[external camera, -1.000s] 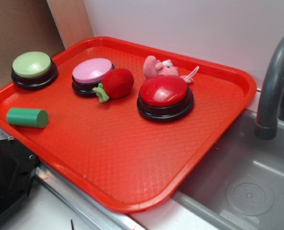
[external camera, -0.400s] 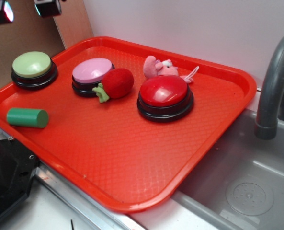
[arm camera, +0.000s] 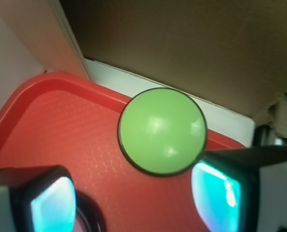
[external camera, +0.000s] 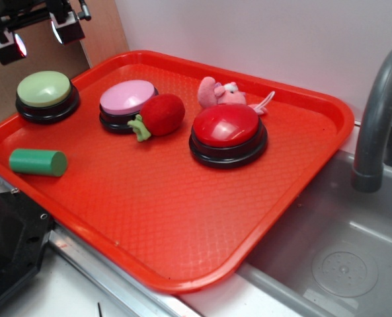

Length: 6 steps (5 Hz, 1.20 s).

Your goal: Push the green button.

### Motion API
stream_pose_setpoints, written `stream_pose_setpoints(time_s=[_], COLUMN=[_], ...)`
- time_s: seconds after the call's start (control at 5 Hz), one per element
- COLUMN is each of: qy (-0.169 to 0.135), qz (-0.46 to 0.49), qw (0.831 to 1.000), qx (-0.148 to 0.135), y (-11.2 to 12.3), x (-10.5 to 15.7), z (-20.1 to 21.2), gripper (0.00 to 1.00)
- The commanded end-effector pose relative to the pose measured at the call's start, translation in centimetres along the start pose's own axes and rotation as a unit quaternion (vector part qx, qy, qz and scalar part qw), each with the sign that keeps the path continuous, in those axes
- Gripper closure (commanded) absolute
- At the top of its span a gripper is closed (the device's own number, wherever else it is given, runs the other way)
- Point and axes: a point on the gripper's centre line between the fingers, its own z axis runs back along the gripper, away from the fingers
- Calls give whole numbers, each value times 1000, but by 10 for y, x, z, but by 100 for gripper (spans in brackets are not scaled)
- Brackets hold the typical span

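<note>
The green button [external camera: 44,89] is a pale-green dome on a black ring base at the far left corner of the red tray [external camera: 182,218]. In the wrist view the green button [arm camera: 162,130] fills the centre, seen from above. My gripper [external camera: 38,38] hangs in the air above and slightly behind it, at the top left of the exterior view. It is open, its two fingers wide apart with nothing between them. In the wrist view the gripper [arm camera: 133,203] frames bare tray just short of the button, apart from it.
On the tray also stand a pink-topped button [external camera: 126,99], a red button [external camera: 227,129], a plush strawberry [external camera: 159,115], a pink plush toy [external camera: 222,94] and a dark green cylinder [external camera: 38,162]. A brown board [external camera: 24,39] rises behind. A sink [external camera: 341,257] and grey faucet [external camera: 381,112] lie right.
The gripper, absent a second ago, has entered from the top left and come lower toward the green button. Nothing on the tray has moved.
</note>
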Motion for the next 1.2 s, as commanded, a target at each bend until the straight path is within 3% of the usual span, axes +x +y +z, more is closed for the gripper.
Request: stream_pose_setpoints(time_s=[0.0,0.4,1.0], qy=[10,21,21], qz=[22,16,14], qw=[999,997,997], qx=[33,77,74], y=[27,33,32], x=[13,9,7], z=[-32,-59,-56], gripper=[0,0,0])
